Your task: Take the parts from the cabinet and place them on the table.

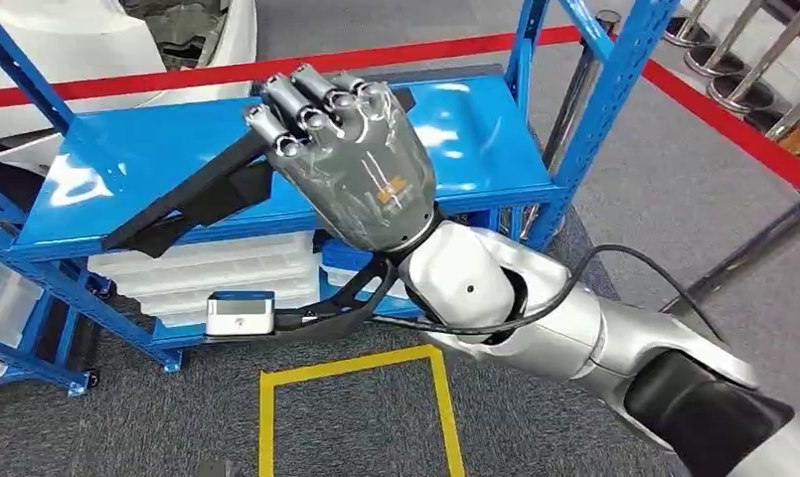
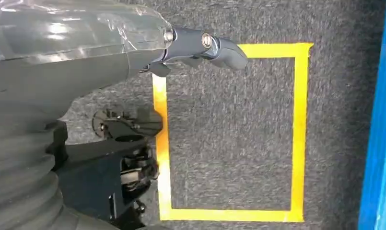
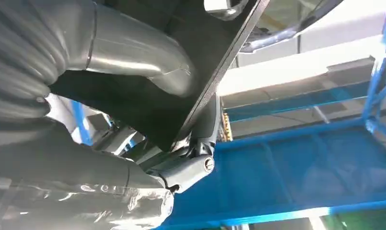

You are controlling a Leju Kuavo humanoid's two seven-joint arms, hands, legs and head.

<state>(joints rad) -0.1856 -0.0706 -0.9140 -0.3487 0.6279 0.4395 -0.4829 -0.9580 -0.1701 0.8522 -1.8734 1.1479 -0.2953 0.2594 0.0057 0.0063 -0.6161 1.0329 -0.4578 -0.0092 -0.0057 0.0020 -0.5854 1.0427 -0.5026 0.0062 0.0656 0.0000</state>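
I had my right hand over the blue shelf, fingers curled around the black part, which looked lifted just off the shelf, probably to clear its edge. My left hand hung over the yellow floor square, fingers loose, holding nothing.

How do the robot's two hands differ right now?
The right hand is raised over the blue shelf and grips a flat black part; the left hand hangs over grey carpet by a yellow floor marking and holds nothing. The right hand's fingers curl around the part; the left hand's finger points outward. Both are grey.
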